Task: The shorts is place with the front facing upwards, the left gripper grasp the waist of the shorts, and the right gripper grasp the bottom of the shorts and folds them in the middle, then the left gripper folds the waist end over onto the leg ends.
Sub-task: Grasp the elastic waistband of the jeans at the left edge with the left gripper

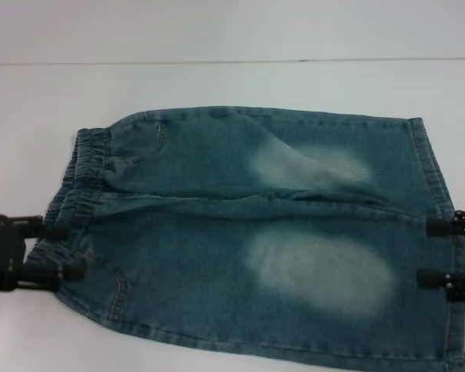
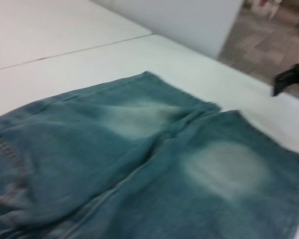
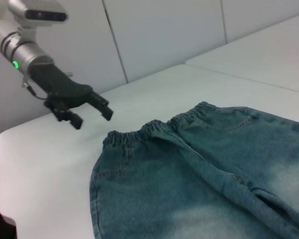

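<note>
Left gripper: the black two-fingered left gripper (image 1: 62,252) sits at the waist end of the shorts, its fingers spread apart and holding nothing; in the right wrist view the same gripper (image 3: 92,114) hangs above the table, just short of the waistband.
Waistband: the gathered elastic waistband (image 1: 81,174) lies just beyond the left gripper's fingertips, the lower finger (image 1: 66,272) overlapping its near corner in the head view; whether it touches the cloth cannot be told.
Shorts: the blue faded denim shorts (image 1: 248,232) lie flat and unfolded between the two grippers, front up, the waist towards the left gripper and the leg ends towards the right one; a pale worn patch (image 1: 318,271) marks each leg.
Table: the white flat table (image 1: 217,85) carries the shorts.
Leg hems: the stitched leg hems (image 1: 430,167) lie right beside the right gripper.
Right gripper: the black right gripper (image 1: 442,253) sits at the hem of the nearer leg, fingers parted, gripping nothing; its fingertips (image 1: 430,228) overlap the hem edge.
</note>
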Tool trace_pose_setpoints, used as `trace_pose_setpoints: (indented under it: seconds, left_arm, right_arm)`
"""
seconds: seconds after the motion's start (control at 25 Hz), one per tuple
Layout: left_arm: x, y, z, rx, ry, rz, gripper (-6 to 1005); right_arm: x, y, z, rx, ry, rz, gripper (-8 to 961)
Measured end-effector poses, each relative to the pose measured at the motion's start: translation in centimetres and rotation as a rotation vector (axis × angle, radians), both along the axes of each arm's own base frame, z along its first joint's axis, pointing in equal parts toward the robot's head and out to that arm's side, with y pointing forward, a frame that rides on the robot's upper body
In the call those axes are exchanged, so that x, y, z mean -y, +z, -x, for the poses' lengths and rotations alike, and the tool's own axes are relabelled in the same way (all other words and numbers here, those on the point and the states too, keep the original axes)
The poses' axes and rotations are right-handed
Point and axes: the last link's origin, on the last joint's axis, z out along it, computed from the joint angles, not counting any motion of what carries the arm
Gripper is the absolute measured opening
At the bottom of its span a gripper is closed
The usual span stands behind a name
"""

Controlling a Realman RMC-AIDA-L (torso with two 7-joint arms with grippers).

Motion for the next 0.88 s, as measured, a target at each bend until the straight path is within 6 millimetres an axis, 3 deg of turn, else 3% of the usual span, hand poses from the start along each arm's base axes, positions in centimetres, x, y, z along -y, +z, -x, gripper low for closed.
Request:
trace_pose_setpoints:
  seconds: [0.32, 0.64, 0.88]
  left_arm:
    - [-2.6, 1.0, 0.9, -0.204, 0.086, -0.004, 829]
    - [-3.1, 1.9, 2.0, -0.327, 0.14, -0.004, 820]
    - [-3.2, 0.6, 2.5, -0.37, 0.143, 0.011, 814]
  right_arm:
    - [0.0, -0.3, 0.0, -0.004, 0.005, 0.002, 911]
    - [-0.1, -0.4, 0.0, -0.011, 0.001, 0.001, 912]
    - [-0.5, -0.6, 0.1, -0.013, 0.002, -0.002, 912]
